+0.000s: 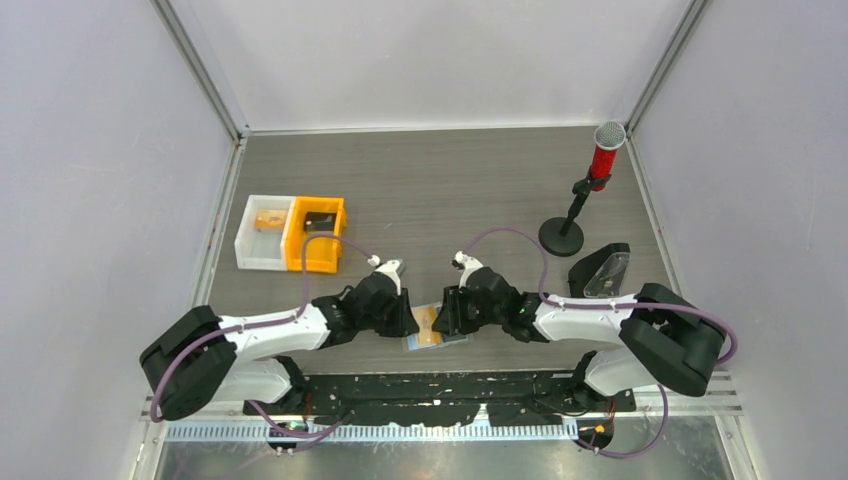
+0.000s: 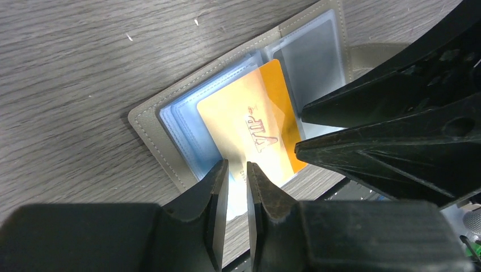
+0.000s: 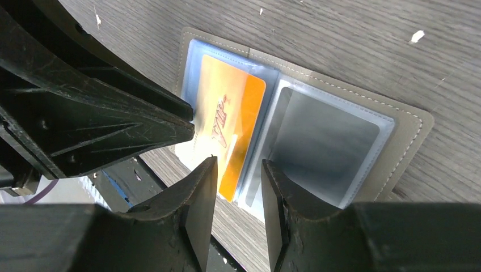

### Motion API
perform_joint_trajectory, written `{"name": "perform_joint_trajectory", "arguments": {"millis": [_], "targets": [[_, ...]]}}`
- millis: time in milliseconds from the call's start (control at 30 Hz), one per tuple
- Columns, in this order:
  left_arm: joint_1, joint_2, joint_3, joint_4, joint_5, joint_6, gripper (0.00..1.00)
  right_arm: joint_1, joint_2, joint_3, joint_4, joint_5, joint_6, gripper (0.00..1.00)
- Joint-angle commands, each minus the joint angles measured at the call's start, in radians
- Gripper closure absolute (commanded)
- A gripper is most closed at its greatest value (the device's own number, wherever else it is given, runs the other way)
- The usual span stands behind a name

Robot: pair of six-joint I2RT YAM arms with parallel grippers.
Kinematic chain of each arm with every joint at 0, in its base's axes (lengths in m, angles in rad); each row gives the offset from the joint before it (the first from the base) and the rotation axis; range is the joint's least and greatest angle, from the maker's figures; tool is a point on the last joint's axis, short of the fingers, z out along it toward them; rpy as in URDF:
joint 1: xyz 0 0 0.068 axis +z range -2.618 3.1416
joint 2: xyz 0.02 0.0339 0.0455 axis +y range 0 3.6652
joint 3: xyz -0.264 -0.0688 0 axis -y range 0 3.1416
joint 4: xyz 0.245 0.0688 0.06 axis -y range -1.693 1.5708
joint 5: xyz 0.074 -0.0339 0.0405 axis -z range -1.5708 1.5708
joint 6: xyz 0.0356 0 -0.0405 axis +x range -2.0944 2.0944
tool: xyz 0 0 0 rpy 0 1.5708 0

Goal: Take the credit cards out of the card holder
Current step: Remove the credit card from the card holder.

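My left gripper (image 2: pixel 237 164) is down to a slit at the orange card's (image 2: pixel 244 113) near edge. Gripping or not, I can't tell. The right gripper (image 3: pixel 238 161), half open, hangs over that card, which sits sleeved in the holder (image 2: pixel 148 122) lying open on the table (image 2: pixel 68 56).

- Card holder (image 3: pixel 411 122): grey-brown stitched rim, clear glossy sleeves, spread open flat at the desk's (image 3: pixel 340 34) near edge.
- Credit card (image 3: pixel 232 124): orange, marked "VIP", lying flat among one panel's pale blue sleeves.
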Motion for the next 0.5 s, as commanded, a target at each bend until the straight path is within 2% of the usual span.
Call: {"name": "perform_joint_trajectory", "arguments": {"millis": [0, 300, 367, 467], "targets": [[0.005, 0.020, -0.016, 0.069, 0.014, -0.013, 0.79, -0.005, 0.020, 0.000, 0.071, -0.014, 0.002, 0.59], [0.005, 0.013, -0.029, 0.071, 0.014, -0.017, 0.80, -0.012, 0.048, -0.009, 0.112, -0.032, 0.018, 0.61], [0.005, 0.015, -0.030, 0.069, 0.014, -0.015, 0.80, -0.013, 0.047, -0.009, 0.113, -0.031, 0.019, 0.65], [0.005, 0.015, -0.030, 0.067, 0.013, -0.015, 0.80, -0.017, 0.030, -0.014, 0.109, -0.025, 0.018, 0.81]]}}
